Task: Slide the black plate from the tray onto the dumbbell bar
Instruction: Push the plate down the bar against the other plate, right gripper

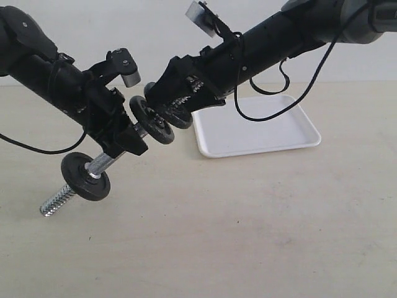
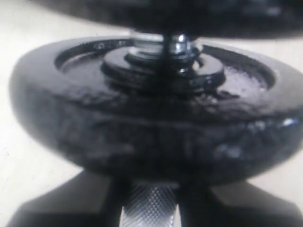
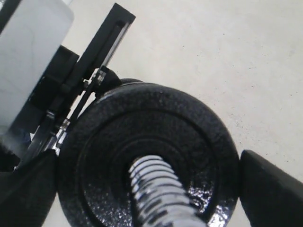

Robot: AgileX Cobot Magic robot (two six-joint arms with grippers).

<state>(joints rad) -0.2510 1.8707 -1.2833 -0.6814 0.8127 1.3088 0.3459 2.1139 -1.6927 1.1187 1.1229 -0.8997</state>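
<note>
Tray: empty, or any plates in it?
Empty where visible: the tray is bare white. One corner is hidden behind the right arm.

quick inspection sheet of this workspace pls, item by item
surface: pale tabletop, faint specks
job's things: black plate threaded on tilted dumbbell bar; second plate beside it, third plate at low end; tray empty
clutter: nothing seen
grippers: left tool clamped on bar's middle; right tool gripping black plate's rim
cables: black cable loops over tray
surroundings: plain pale wall
</note>
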